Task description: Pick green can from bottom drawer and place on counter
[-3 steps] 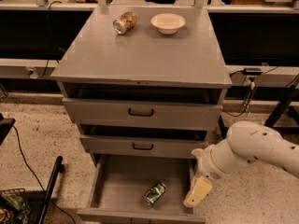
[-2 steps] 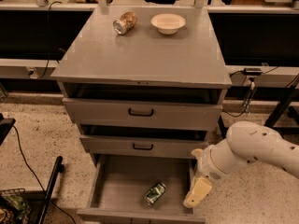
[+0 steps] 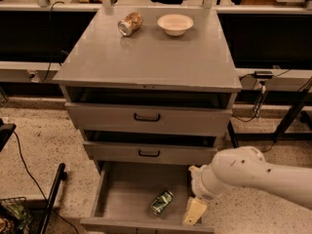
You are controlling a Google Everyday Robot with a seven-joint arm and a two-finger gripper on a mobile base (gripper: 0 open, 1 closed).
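Approach step: my end effector [image 3: 195,211], which is open, hangs in the open bottom drawer [image 3: 122,194] just beside the green can [image 3: 161,202] lying on its floor; the next move requires centring over it.

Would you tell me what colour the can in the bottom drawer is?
The can is green with white markings, shown in the camera view; the gripper hangs beside it.

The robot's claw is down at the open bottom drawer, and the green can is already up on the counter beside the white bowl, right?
Not quite. The can beside the white bowl on the counter is a tan-brown can. The camera view shows the green can lying in the open bottom drawer. The gripper is indeed down there, just right of it.
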